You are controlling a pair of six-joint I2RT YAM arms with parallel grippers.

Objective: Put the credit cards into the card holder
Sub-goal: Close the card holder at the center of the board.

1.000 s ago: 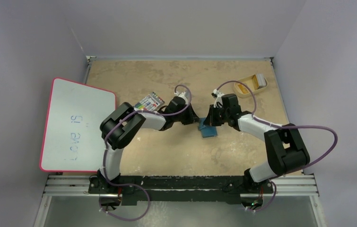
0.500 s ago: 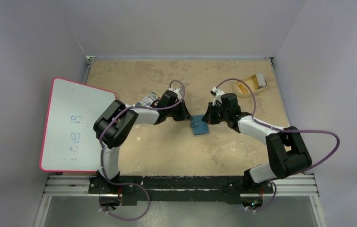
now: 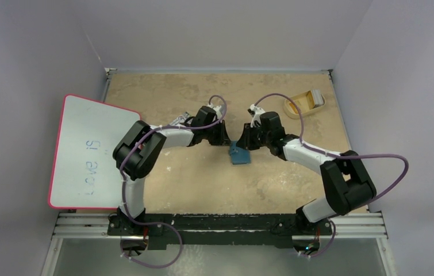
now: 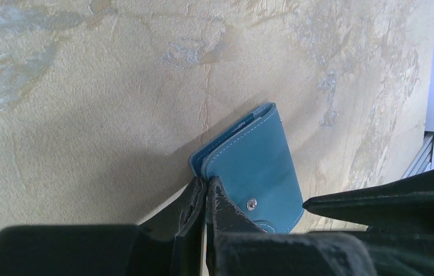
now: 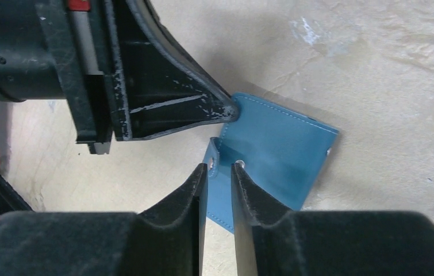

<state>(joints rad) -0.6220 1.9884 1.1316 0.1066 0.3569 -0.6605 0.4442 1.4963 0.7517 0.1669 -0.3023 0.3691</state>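
- The right claw is slightly spread, and a flap of the teal card holder stands just beyond its 2 fingertips.
- The left claw is pressed together, with its tips at a corner of the card holder; if it pinches the cover, I cannot tell.
- The card holder lies mid-surface, between both claws.
- Far right, the credit cards lie in a tan tray.

Teal-blue card holder, mottled tan table
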